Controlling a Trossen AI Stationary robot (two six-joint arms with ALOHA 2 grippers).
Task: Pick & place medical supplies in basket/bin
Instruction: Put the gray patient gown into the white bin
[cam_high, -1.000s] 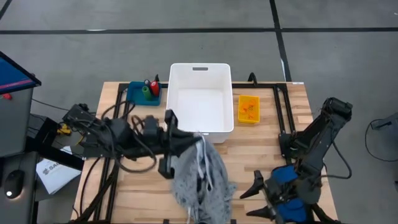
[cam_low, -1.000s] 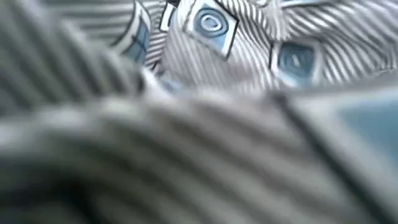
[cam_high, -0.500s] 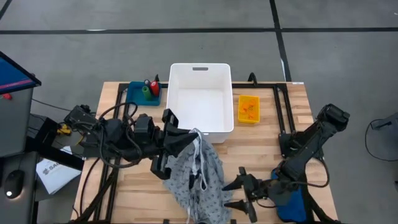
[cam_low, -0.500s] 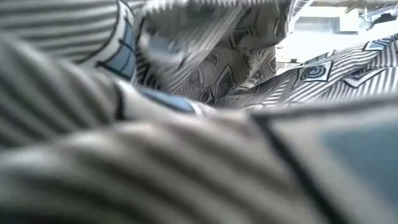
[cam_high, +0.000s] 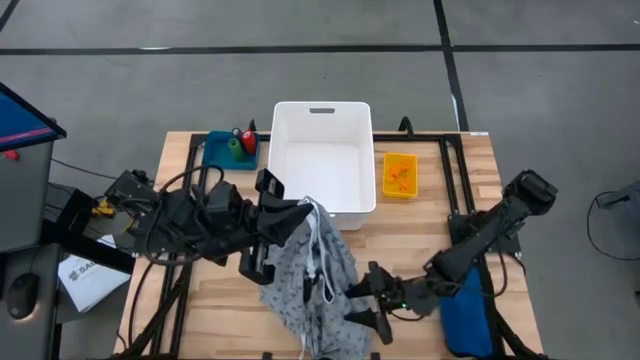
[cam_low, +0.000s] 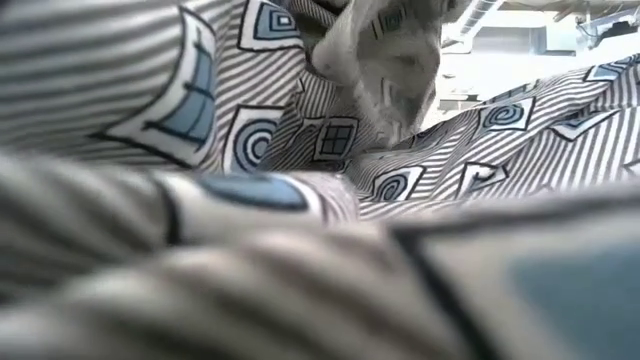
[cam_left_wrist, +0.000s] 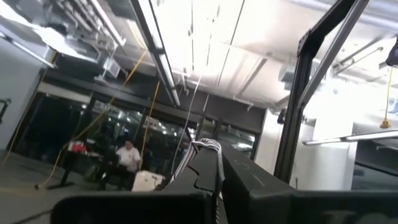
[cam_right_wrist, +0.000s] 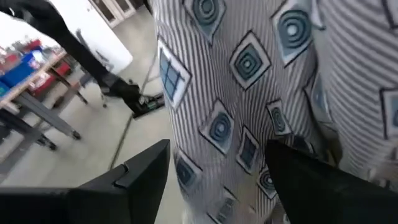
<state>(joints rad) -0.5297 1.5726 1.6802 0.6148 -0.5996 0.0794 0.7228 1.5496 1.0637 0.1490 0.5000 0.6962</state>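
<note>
Low view: gown (cam_low: 300, 150) fills frame, table hidden.
Left gripper (cam_high: 297, 215) clamps gown's top beside the white bin (cam_high: 322, 160); right gripper (cam_high: 368, 300), fingers spread wide, at its lower edge.

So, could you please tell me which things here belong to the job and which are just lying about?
Belonging to the job:
- grey patterned gown
- white bin

Just lying about:
- small orange pieces
- red piece and green piece
- blue padded pouch
- paper beside the table
</note>
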